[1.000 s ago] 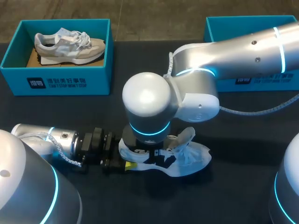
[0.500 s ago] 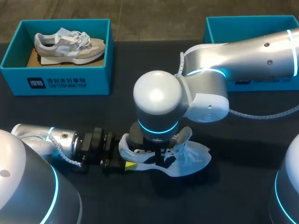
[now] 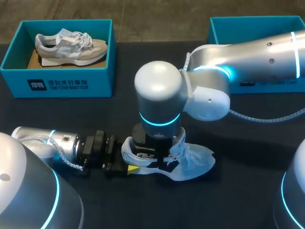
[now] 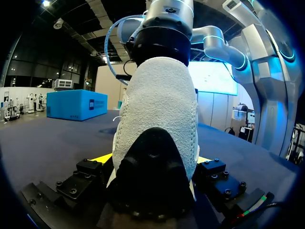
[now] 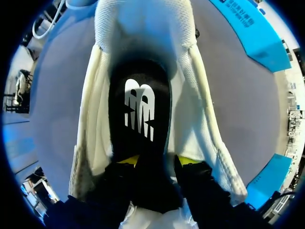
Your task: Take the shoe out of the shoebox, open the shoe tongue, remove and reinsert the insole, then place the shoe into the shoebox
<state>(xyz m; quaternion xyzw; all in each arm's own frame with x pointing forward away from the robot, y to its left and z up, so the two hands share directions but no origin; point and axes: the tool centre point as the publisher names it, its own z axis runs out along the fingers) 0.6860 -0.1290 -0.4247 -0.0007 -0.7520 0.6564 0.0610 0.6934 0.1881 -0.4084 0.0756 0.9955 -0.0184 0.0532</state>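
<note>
In the right wrist view, the black insole (image 5: pixel 139 109) conceals the interior of the white shoe (image 5: pixel 202 129), and only slivers of yellow show on the right gripper (image 5: pixel 157 161). In the head view, our right arm (image 3: pixel 157 95) covers the shoe's midsection and that gripper. In the left wrist view, the heel masks the toe and most of the left gripper (image 4: pixel 155 160).

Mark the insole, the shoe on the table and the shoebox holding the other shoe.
insole (image 5: pixel 139 112): right wrist view, on its white logo.
shoe on the table (image 3: pixel 198 160): head view, on the toe.
shoebox (image 3: pixel 66 83): head view, on its front wall.
</note>
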